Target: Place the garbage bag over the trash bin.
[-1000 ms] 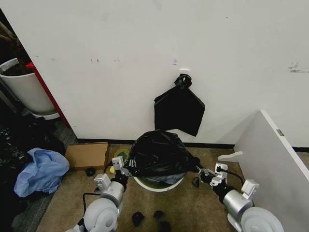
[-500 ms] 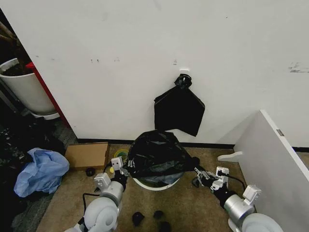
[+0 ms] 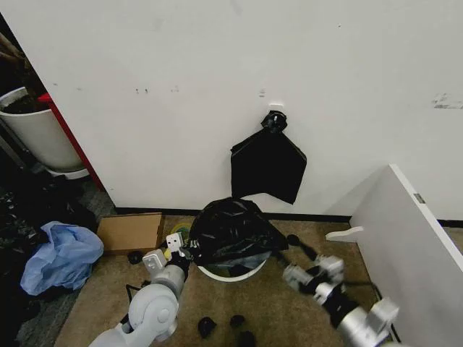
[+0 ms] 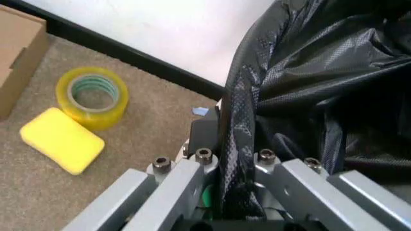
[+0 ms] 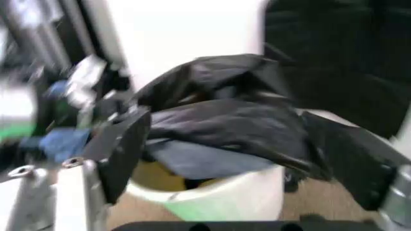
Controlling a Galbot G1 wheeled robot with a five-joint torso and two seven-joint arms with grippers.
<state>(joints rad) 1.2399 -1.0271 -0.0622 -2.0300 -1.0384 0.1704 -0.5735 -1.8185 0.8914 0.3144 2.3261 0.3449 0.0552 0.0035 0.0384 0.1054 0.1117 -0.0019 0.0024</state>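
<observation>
Trash bin point(image 3: 230, 273) sits on brown carpet by the base of the white wall point(image 3: 217, 72), directly below a flat black bundle of bags point(image 3: 268, 165) hanging from a wall hook. Garbage bag point(image 3: 233, 231) is heaped loose over the bin's top, billowed up, covering most of the mouth; cream rim shows at the front w/ some bluish and yellowish stuff visible under the bag's front edge in the right wrist view. Left gripper point(image 3: 189, 251) is at the bag's left edge, next to the bin rim; left wrist view shows a fold of bag film point(image 4: 239, 144) running down betw. the two metal fingers point(image 4: 186, 185), jaws pinching the plastic. Right gripper point(image 3: 295, 243) is off the bag on the bin's right side, just beside it, not touching; right wrist view shows its dark fingers point(image 5: 125, 144) spread wide w/ the bag and bin point(image 5: 224, 192) framed betw. them, nothing held. On the floor left of the bin: yellow tape roll point(image 4: 93, 96) and yellow sponge point(image 4: 62, 147) side by side, then a cardboard box point(image 3: 131, 231) near the baseboard, a crumpled blue sheet point(image 3: 61, 256) farther left. Larger white tub point(image 3: 40, 134) stands far left. Small black scraps point(image 3: 224, 324) on carpet in front of the bin. White slanted panel point(image 3: 405, 238) on the right.
</observation>
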